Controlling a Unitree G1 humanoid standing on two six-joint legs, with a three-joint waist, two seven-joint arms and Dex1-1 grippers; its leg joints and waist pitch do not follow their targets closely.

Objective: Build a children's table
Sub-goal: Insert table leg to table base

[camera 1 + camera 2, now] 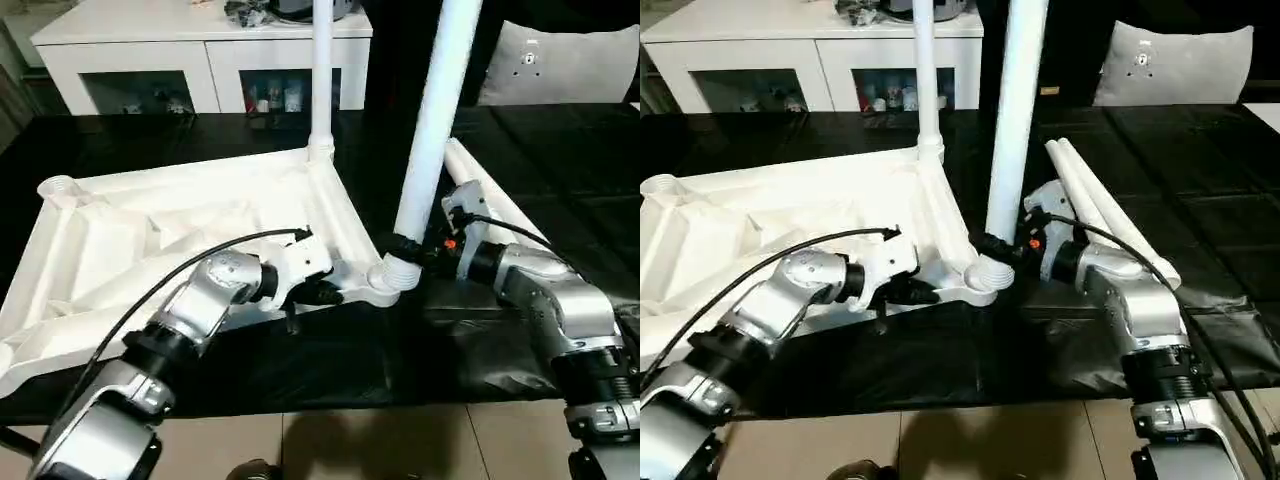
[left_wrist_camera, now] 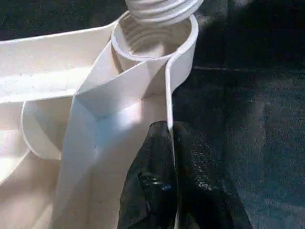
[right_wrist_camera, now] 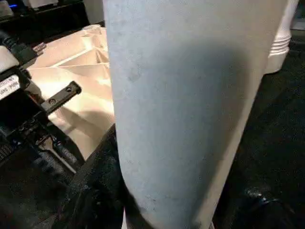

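Cross-threading is risked: leg [image 1: 432,130], clamped by right gripper [image 1: 408,248], leans toward 1 o'clock over socket [image 2: 157,36]; left gripper [image 2: 172,143] is pinched shut on tabletop rim [image 2: 167,95].

Dim room light leaves the black-covered work table [image 1: 560,150] murky, while the white plastic tabletop [image 1: 150,230] glares softly. The close white tubular leg [image 3: 190,109] looks blurred and grainy.
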